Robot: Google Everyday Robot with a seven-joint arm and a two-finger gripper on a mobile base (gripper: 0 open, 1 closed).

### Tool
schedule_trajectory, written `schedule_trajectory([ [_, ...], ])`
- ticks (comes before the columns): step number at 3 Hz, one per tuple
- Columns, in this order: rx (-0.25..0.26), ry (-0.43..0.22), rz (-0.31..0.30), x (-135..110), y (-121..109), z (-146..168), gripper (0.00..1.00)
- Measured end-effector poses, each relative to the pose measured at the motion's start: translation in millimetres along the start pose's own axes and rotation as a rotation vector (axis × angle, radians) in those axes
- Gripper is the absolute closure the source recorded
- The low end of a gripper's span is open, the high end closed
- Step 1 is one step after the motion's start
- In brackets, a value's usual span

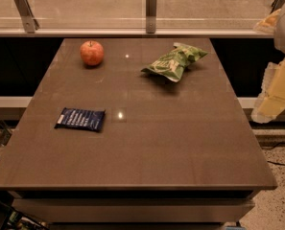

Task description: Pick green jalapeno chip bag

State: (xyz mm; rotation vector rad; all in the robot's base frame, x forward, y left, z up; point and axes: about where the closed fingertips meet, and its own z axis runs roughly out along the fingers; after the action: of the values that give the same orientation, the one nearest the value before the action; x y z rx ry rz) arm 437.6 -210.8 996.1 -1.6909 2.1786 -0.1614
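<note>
The green jalapeno chip bag (174, 61) is a glossy light-green wrinkled foil bag with white lettering. It lies on the brown table (147, 147) at the back right, tilted diagonally. My gripper (272, 97) shows as a pale yellow and white shape at the right edge of the view. It hangs beyond the table's right side, well to the right of the bag and apart from it. Nothing shows in the gripper.
A red apple (91, 52) sits at the table's back left. A flat dark-blue packet (80, 119) lies at the left middle. A glass railing with metal posts (151, 9) runs behind the table. The speckled floor (276, 195) shows at lower right.
</note>
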Motion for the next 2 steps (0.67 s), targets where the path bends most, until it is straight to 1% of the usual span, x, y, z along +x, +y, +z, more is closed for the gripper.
schedule_trajectory([
  [1, 0.0, 0.0, 0.0, 0.0, 0.0, -0.1, 0.0],
  [2, 0.032, 0.018, -0.013, -2.7, -4.8, -0.3, 0.0],
])
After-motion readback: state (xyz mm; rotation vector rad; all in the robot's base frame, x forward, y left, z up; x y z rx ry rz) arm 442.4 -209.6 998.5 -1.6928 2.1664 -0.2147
